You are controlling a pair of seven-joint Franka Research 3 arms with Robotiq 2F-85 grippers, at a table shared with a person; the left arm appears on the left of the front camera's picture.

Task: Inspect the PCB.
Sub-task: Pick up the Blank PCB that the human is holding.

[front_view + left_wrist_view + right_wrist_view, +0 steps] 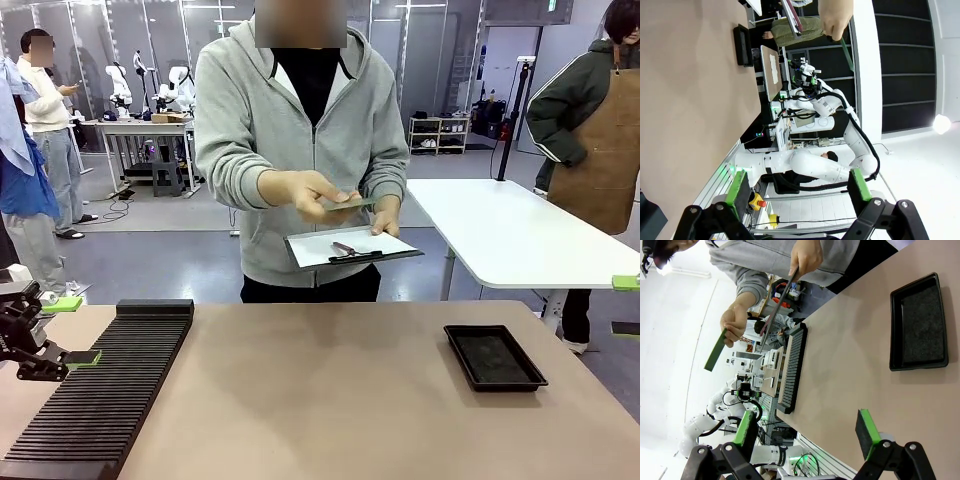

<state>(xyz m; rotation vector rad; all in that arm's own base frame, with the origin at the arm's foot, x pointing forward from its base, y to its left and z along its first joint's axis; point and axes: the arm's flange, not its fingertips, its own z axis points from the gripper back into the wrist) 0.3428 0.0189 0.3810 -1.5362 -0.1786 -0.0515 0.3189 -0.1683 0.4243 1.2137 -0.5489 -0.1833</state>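
Holding the PCB point(350, 204), a person point(300, 150) faces the tan table point(320, 400); grey floor point(150, 260) beyond.

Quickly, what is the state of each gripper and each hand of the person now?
Left gripper: open, empty.
Right gripper: open, empty.
One hand: holding the PCB.
Other hand: holding the clipboard.

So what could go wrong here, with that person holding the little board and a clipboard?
The PCB is pinched by one edge in the person's hand, beyond the table's far side, so it might slip onto the clipboard or fall past it. The robot's left hand sits open right by the slotted rack; reaching out for the board, it could clip the rack.
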